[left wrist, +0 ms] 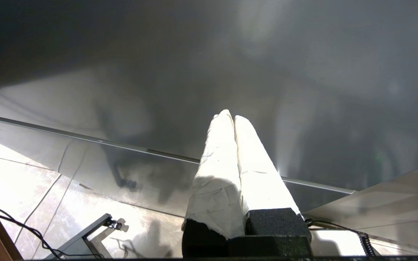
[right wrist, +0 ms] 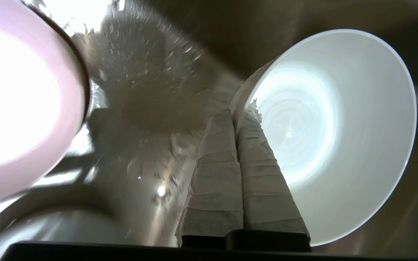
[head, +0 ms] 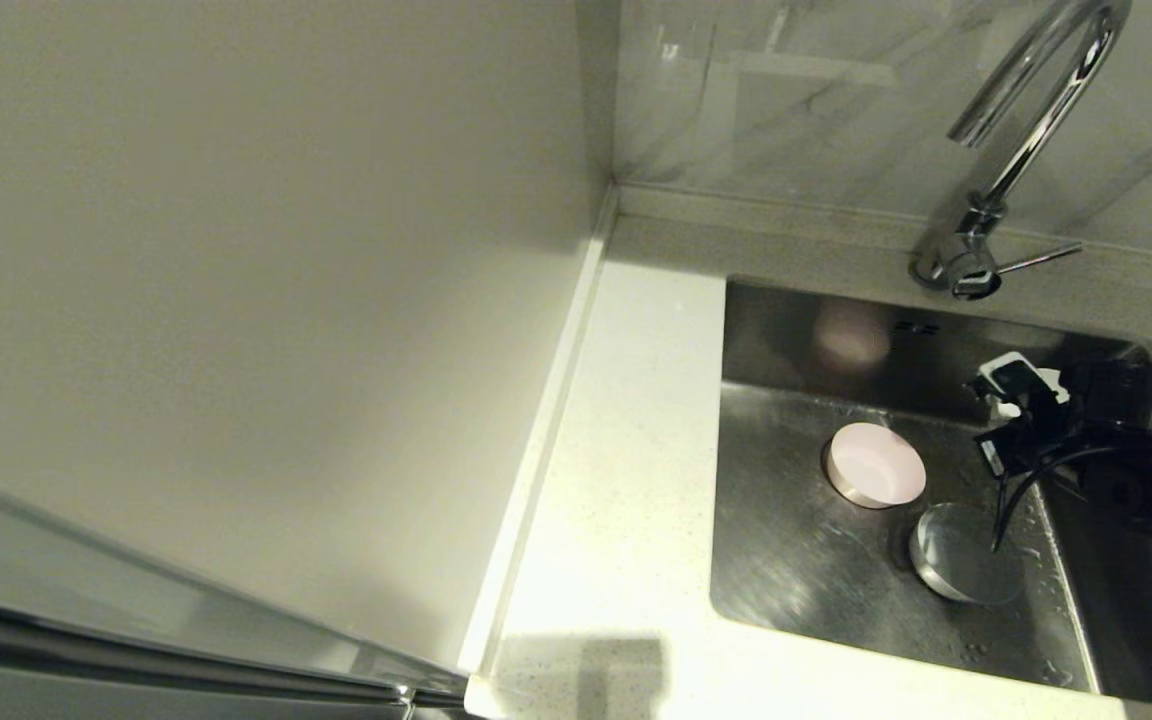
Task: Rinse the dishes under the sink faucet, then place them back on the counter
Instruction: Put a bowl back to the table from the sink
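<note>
White bowl (right wrist: 339, 145) rim pinched by right gripper (right wrist: 238, 112), steel sink (head: 786, 560)

- the rectangular brushed stainless steel sink (head: 786, 560) looks satin, with water droplets all over the floor
- tall gooseneck faucet (head: 1026, 130) is mirror-shiny chrome
- flat white speckled stone-like counter (head: 626, 480) is smooth, low sheen
- small round pale pink bowl (head: 876, 464) and white bowl (right wrist: 339, 134) look glossy, smooth
- right gripper (right wrist: 236, 116) fingers (right wrist: 216, 174) are wrapped in crinkly matt white tape
</note>
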